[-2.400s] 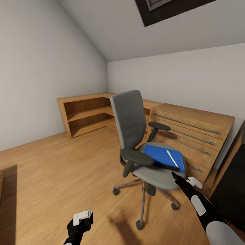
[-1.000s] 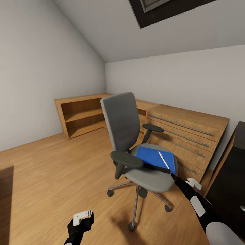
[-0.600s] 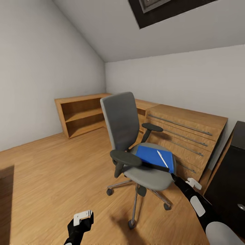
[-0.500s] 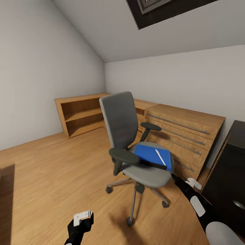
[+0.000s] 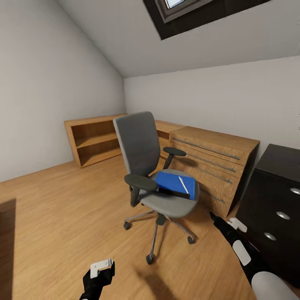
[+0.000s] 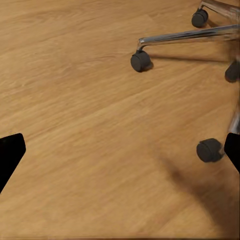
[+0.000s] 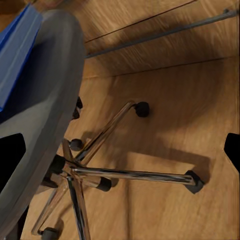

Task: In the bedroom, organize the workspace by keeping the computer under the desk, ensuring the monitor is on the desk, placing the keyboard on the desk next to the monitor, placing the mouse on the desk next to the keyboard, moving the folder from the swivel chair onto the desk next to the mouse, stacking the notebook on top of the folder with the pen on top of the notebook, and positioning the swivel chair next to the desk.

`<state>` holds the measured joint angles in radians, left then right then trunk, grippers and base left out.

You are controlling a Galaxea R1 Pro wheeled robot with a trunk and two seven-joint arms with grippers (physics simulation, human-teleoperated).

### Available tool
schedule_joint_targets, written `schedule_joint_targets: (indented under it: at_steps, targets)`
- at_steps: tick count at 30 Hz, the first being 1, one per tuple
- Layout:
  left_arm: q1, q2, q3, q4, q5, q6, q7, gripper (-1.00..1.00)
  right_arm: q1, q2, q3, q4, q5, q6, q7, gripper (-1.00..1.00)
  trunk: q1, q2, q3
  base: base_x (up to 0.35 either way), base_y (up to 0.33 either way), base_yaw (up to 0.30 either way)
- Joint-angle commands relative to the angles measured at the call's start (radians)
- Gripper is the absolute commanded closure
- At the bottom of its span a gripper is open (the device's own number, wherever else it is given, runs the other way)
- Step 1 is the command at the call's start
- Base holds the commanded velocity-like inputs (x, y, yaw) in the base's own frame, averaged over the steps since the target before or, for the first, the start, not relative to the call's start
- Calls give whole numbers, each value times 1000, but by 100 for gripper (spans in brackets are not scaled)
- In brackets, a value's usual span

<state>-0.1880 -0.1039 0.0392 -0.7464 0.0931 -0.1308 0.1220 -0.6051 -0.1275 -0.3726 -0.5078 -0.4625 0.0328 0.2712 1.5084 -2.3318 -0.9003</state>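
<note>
Swivel chair sits mid-floor at frame center in the head view, backrest toward 11 o'clock, chrome star base and casters on the wooden floor. Blue folder lies flat on the seat, black spine edge toward the camera, with a thin white pen lying on top of it. Chair stands just in front of a light wooden drawer cabinet with long bar handles, at 2 o'clock from the seat. Black desk with round silver knobs is at 3 to 4 o'clock at the frame's right edge, apart from the chair. Low wooden shelf unit runs along the wall at 10 o'clock. Skylight at 12 o'clock in the sloped ceiling. Right gripper is at 5 o'clock of the chair, low beside the seat, touching nothing; its wrist view looks under the seat at the chrome base, fingertips at opposite frame edges, so spread wide and empty. Left gripper hangs low at 7 o'clock over bare floor; its wrist view shows casters and the fingertips far apart, also spread and empty.
</note>
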Motion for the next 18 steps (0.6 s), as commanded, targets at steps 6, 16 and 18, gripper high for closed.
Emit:
schedule_joint_targets:
  at_steps: [6, 16, 18]
  targets:
    - [-1, 0, -1, 75, 11, -7, -11, -100, -1, 2, 2, 93, -6, -153, 6, -100, 0, 0, 6, -13, -10, -141]
    - [-1, -9, 3, 134, 11, -97, -6, -100, 0, 32, 33, 385, 177, -432, 8, -100, -16, 28, 24, -1, 0, -102]
    - [-1, -13, 4, 138, 10, -99, -3, -100, -1, 33, 36, 434, 247, -461, 8, -100, -23, 42, 30, 0, 0, -16]
